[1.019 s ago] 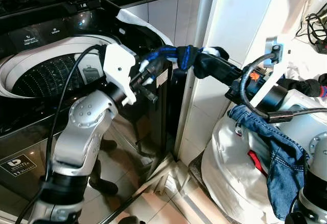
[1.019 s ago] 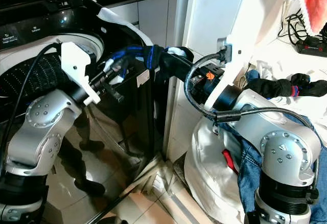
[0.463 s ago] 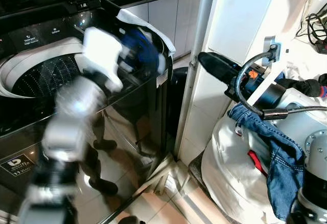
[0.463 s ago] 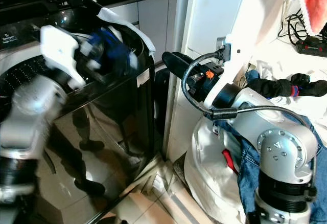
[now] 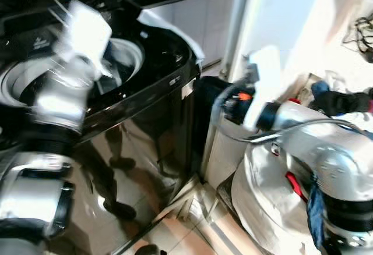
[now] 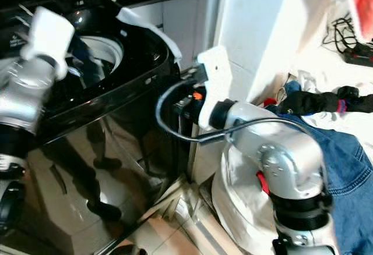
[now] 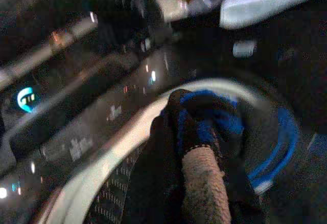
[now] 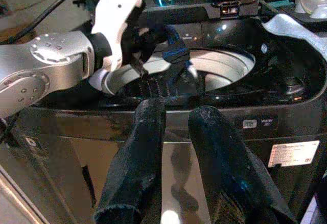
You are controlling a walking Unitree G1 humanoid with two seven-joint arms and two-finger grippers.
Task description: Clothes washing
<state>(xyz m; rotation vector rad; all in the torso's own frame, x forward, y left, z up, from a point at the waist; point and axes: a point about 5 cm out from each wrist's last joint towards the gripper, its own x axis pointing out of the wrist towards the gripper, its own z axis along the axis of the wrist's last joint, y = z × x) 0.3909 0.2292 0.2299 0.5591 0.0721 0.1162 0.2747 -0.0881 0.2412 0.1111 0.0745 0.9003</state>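
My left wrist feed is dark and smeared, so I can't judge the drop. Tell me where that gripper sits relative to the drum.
Observer: In the right wrist view, the left gripper is above the washer's open drum, inside its white rim.
Operator: Confirm what hangs from it.
Observer: The black and blue garment hangs from its fingers, and its lower end dips into the drum opening.
Operator: Report the other arm.
Observer: The right gripper is open and empty. It is in front of the machine, pointing at the glossy front panel.
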